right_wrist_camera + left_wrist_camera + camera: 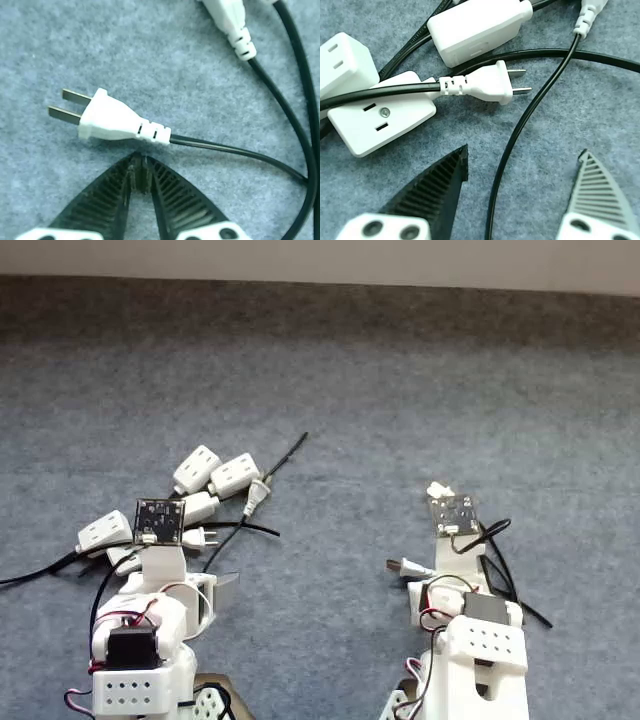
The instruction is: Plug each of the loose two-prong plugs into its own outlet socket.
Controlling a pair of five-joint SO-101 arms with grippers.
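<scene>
My left gripper is open above the carpet, its black finger and grey finger spread wide. Just beyond them lies a white two-prong plug on a black cord, touching a flat white outlet socket. Two more sockets sit nearby, and a second plug lies farther off. My right gripper is shut with nothing in it, its tips right beside another white plug lying flat. From above, that plug lies by the right arm.
Black cords loop across the grey carpet between my left fingers. A cluster of white sockets lies ahead of the left arm. Another plug and its cords lie beside the right gripper. The far carpet is bare.
</scene>
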